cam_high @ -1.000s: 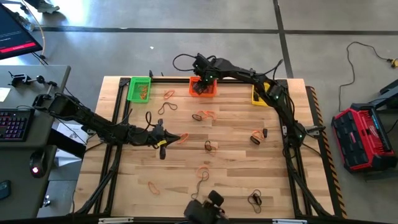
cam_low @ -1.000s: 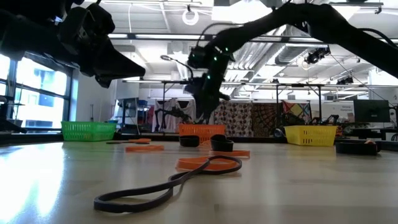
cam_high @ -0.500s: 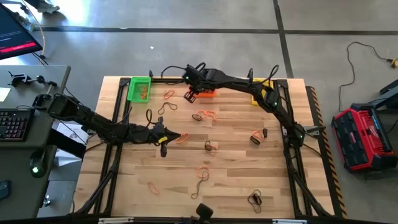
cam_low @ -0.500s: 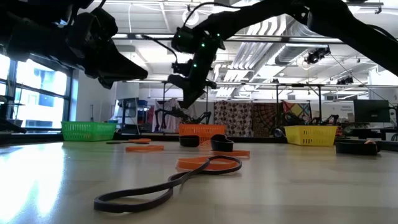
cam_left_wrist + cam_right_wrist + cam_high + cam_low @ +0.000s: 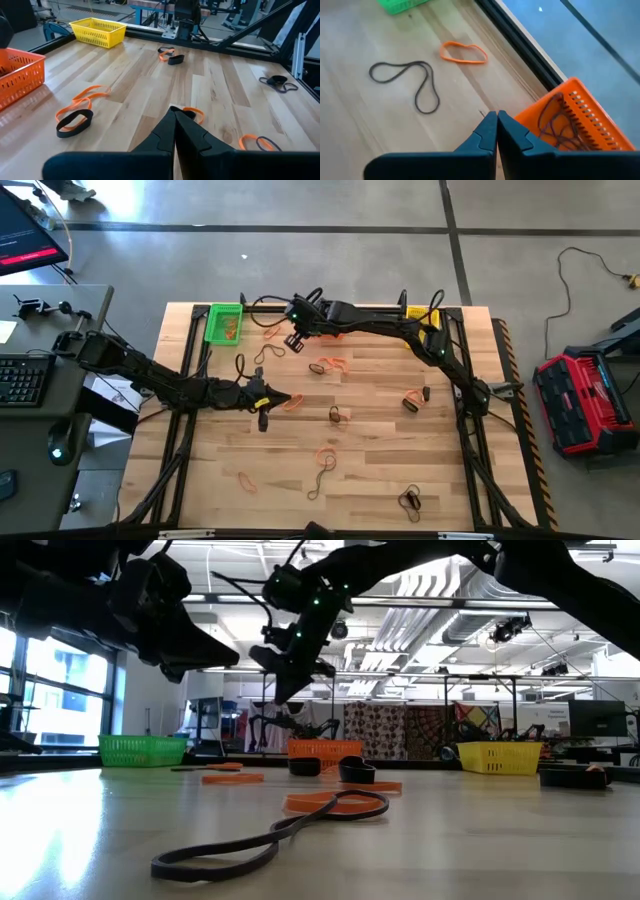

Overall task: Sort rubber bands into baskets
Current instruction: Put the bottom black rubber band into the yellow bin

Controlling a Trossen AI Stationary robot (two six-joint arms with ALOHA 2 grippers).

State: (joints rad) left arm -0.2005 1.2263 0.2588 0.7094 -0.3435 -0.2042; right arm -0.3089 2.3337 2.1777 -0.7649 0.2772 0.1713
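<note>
Bands (image 5: 322, 461) are lying scattered over most of the tabletop (image 5: 380, 480), so the sorting is looking far from done. Toward nine o'clock the left hand (image 5: 296, 397) is hovering, closed and empty. Farther, near twelve, the right hand (image 5: 293, 342) is hanging closed and empty beside the orange basket (image 5: 580, 122), already holding dark bands; the green basket (image 5: 224, 322) is holding some too.
</note>
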